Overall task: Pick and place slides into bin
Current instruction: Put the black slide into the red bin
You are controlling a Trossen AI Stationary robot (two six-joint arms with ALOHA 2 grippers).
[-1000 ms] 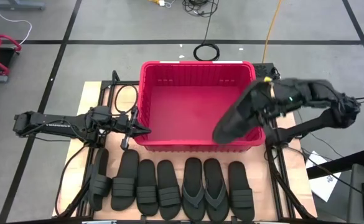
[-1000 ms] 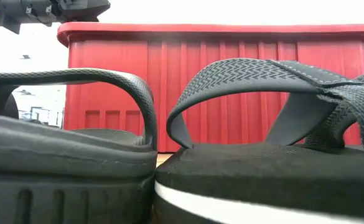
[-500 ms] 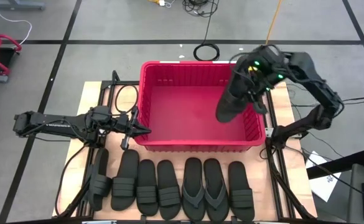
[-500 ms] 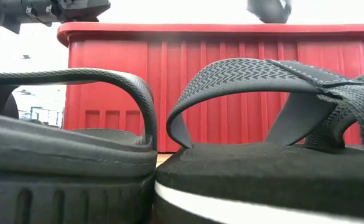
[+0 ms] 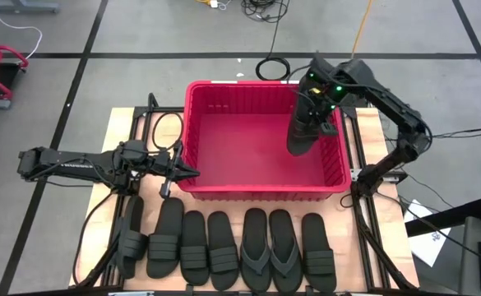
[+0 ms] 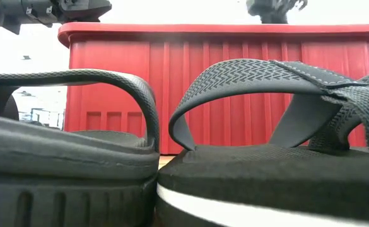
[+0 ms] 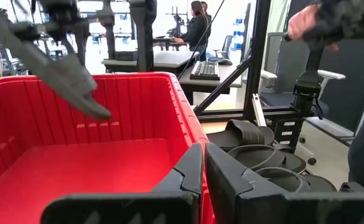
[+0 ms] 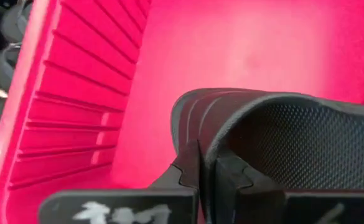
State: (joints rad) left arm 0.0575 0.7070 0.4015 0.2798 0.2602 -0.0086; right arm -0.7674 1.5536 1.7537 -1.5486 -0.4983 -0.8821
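Observation:
The red bin point(image 5: 224, 164) stands mid-table. My right gripper point(image 5: 316, 93) hangs over its far right corner, pointing steeply down, shut on a black slide point(image 5: 302, 131) that dangles inside the bin's rim; the left wrist view shows that slide point(image 7: 66, 78) in mid-air above the bin floor. My left gripper point(image 5: 192, 172) waits shut and level at the bin's near left corner, holding nothing. Several more black slides point(image 5: 224, 251) lie sole-down in a row along the near edge, filling the low view's foreground point(image 6: 253, 157). My right gripper pinches the slide's ribbed strap point(image 8: 191, 127) at its edge between the two fingers point(image 8: 228, 177). The fingers come from above, slanting down. The slide hangs below them, tilted steeply, lifted clear of the bin's floor and walls.
The bin's floor point(image 5: 240, 144) is bare red plastic. A cable loop point(image 5: 166, 131) lies on the table left of the bin, beside my left arm. A person's hand point(image 7: 306, 22) rests on a stand beyond the table's near right side.
My right gripper has swung from the bin's near right corner toward the far edge, over its far right corner, tipping further down and rolling. The slide went with it: from slanting across the right rim it now hangs steeply inside the bin.

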